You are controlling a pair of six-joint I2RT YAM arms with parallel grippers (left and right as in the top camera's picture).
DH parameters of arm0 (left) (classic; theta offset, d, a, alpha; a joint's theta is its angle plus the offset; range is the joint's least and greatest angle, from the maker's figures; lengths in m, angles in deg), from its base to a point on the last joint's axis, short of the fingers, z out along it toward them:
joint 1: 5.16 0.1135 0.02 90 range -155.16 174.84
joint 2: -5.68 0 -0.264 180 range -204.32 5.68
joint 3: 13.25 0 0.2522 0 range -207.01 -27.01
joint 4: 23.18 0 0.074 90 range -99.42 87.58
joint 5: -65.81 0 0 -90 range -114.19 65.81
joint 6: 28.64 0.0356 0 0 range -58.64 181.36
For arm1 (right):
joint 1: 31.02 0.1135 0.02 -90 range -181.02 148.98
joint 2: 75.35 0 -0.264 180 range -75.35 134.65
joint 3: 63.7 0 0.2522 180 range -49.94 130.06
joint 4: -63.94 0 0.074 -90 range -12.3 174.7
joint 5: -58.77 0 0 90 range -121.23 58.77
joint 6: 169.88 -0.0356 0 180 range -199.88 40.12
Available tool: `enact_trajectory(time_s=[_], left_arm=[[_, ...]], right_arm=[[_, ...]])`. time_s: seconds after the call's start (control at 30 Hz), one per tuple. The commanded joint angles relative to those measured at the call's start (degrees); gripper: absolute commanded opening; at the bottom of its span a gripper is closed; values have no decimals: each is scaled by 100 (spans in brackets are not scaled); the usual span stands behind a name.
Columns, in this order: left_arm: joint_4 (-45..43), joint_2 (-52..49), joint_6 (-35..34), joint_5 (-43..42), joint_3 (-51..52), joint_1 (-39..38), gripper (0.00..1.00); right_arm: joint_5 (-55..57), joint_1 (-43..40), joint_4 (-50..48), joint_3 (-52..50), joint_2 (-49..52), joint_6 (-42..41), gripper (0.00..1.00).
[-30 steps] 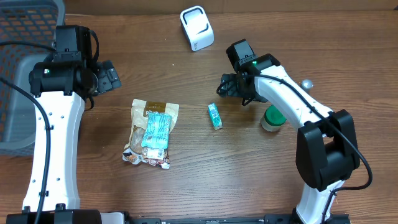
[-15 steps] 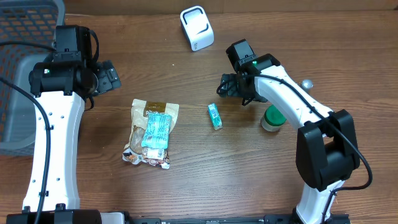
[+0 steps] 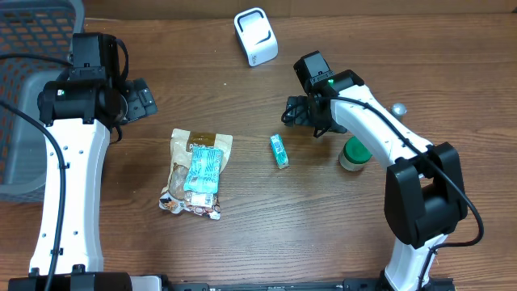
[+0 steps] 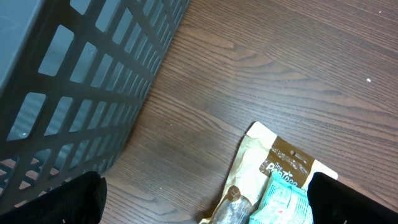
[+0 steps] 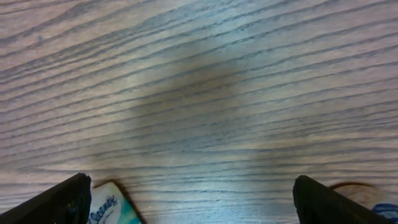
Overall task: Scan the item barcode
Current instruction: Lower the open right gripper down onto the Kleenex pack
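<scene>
A white barcode scanner [image 3: 256, 36] stands at the back of the table. A beige snack pouch [image 3: 187, 174] lies left of centre with a teal packet [image 3: 203, 169] on top of it. A small teal box [image 3: 279, 150] lies in the middle. My left gripper [image 3: 144, 99] hangs open up and left of the pouch [image 4: 281, 163], holding nothing; its fingers [image 4: 61, 202] frame the pouch's top and the teal packet [image 4: 285, 200]. My right gripper [image 3: 292, 111] is open just behind the small box, whose corner [image 5: 111, 208] shows beside the left finger [image 5: 55, 204].
A grey mesh basket [image 3: 24, 89] fills the left edge and sits close to the left gripper, its wall [image 4: 81, 81] large in the left wrist view. A green-lidded jar [image 3: 355, 153] stands beside the right forearm, with a small silver object [image 3: 397, 108] behind it.
</scene>
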Motion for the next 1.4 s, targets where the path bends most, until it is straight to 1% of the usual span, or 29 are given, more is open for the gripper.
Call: enact_trajectory(time_s=[0.0,0.03,0.07,0.1,0.17,0.2,0.23,0.27,0.47,0.73,0.97,1.17,1.37], left_arm=[[-20,28,70,76,-52,11,100],[-20,28,70,76,-52,11,100],[-20,28,70,76,-52,11,99],[-20,28,70,76,-52,11,100],[-20,28,70,76,-52,11,99],[-20,28,70,76,-52,11,100],[-20,28,70,76,-52,11,100],[-20,28,70,76,-52,11,100],[-20,28,70,76,-52,11,99],[-20,28,70,76,-52,11,100],[-20,28,70,76,-52,11,100],[-20,28,70,76,-52,11,99],[-20,28,70,76,-52,11,100]], right_arm=[[-201,4,0,120,-144,-31,100],[-306,4,103,120,-144,24,98],[-337,4,175,120,-144,24,86],[-348,4,256,120,-144,24,66],[-369,4,415,118,-144,22,30],[-417,7,485,107,-142,-2,21],[-479,7,520,79,-142,-22,9],[-588,17,529,20,-144,-20,4],[-763,157,389,-505,-142,-20,6],[-1331,245,-422,-1174,-142,-20,6],[-2194,264,-800,-1388,-142,-17,6],[-2251,275,-879,-1537,-142,-20,6],[-2358,356,-892,-1543,-142,-22,9]])
